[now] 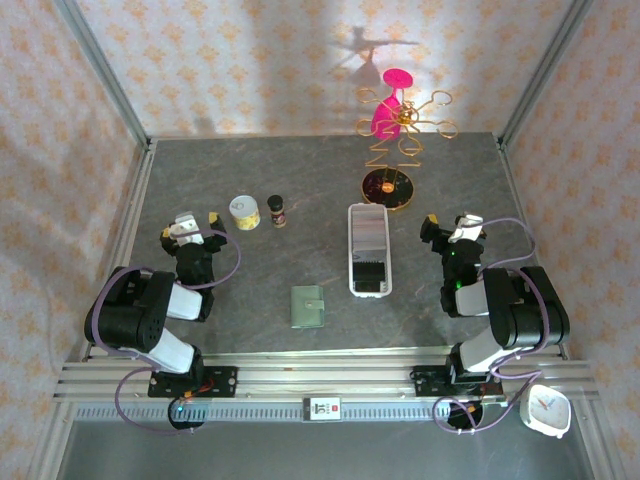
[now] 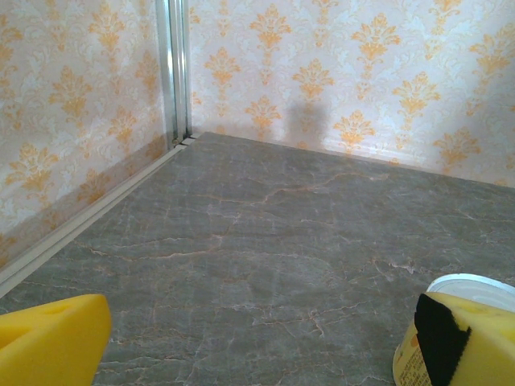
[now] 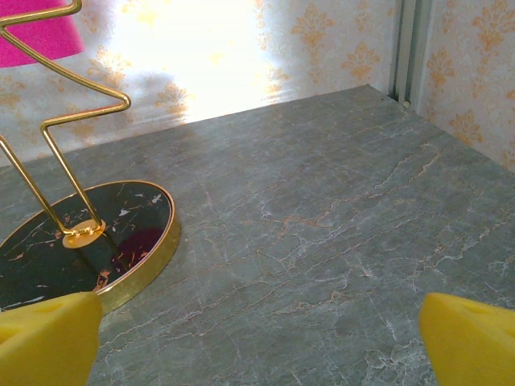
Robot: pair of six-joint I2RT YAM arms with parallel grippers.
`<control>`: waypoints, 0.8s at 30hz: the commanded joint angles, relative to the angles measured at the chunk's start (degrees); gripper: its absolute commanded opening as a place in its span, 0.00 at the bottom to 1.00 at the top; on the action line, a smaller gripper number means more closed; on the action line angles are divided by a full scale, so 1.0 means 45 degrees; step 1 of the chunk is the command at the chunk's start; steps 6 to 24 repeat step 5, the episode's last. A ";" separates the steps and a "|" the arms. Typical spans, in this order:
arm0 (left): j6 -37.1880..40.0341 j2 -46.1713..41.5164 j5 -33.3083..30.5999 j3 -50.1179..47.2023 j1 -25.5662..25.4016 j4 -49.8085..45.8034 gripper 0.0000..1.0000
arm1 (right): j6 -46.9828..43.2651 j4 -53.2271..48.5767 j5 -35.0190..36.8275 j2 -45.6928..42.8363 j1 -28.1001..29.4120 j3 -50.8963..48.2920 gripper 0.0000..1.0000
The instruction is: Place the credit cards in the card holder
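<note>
The card holder (image 1: 308, 307), a small sage-green wallet, lies shut on the table's near middle between the two arms. Just beyond it a long white tray (image 1: 351, 250) holds what look like the credit cards: a silvery-grey one (image 1: 368, 232) at its far end and a dark one (image 1: 369, 276) at its near end. My left gripper (image 1: 190, 221) (image 2: 257, 346) stands open at the left, well away from the wallet, with nothing between its yellow fingers (image 2: 52, 342). At the right of the tray, my right gripper (image 1: 453, 222) (image 3: 257, 342) is open and empty too.
A small yellow can with a white lid (image 1: 245, 211) (image 2: 471, 286) sits just right of my left gripper, with a dark little bottle (image 1: 277, 211) beside it. A gold wire stand on a round black base (image 1: 388, 187) (image 3: 80, 241) stands behind the tray. Patterned walls close three sides.
</note>
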 commanded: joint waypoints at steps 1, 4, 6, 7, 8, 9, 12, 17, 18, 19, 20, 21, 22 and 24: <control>0.0082 0.0028 0.0186 -0.0120 0.0147 0.0589 0.99 | 0.0076 0.0047 -0.0014 -0.0036 -0.0005 0.0154 1.00; 0.0085 0.0028 0.0173 -0.0120 0.0142 0.0585 0.99 | 0.0067 0.0137 -0.0014 -0.0131 -0.0001 0.0064 1.00; 0.0083 0.0028 0.0179 -0.0120 0.0136 0.0589 0.99 | 0.0052 0.0182 0.0001 -0.0143 0.0008 0.0049 1.00; 0.0083 0.0028 0.0179 -0.0120 0.0136 0.0589 0.99 | 0.0052 0.0182 0.0001 -0.0143 0.0008 0.0049 1.00; 0.0083 0.0028 0.0179 -0.0120 0.0136 0.0589 0.99 | 0.0052 0.0182 0.0001 -0.0143 0.0008 0.0049 1.00; 0.0083 0.0028 0.0179 -0.0120 0.0136 0.0589 0.99 | 0.0052 0.0182 0.0001 -0.0143 0.0008 0.0049 1.00; 0.0083 0.0028 0.0179 -0.0120 0.0136 0.0589 0.99 | 0.0052 0.0182 0.0001 -0.0143 0.0008 0.0049 1.00; 0.0083 0.0028 0.0179 -0.0120 0.0136 0.0589 0.99 | 0.0052 0.0182 0.0001 -0.0143 0.0008 0.0049 1.00; 0.0083 0.0028 0.0179 -0.0120 0.0136 0.0589 0.99 | 0.0052 0.0182 0.0001 -0.0143 0.0008 0.0049 1.00; 0.0083 0.0028 0.0179 -0.0120 0.0136 0.0589 0.99 | 0.0052 0.0182 0.0001 -0.0143 0.0008 0.0049 1.00; 0.0083 0.0028 0.0179 -0.0120 0.0136 0.0589 0.99 | 0.0052 0.0182 0.0001 -0.0143 0.0008 0.0049 1.00; 0.0083 0.0028 0.0179 -0.0120 0.0136 0.0589 0.99 | 0.0052 0.0182 0.0001 -0.0143 0.0008 0.0049 1.00; 0.0083 0.0028 0.0179 -0.0120 0.0136 0.0589 0.99 | 0.0052 0.0182 0.0001 -0.0143 0.0008 0.0049 1.00; 0.0083 0.0028 0.0179 -0.0120 0.0136 0.0589 0.99 | 0.0052 0.0182 0.0001 -0.0143 0.0008 0.0049 1.00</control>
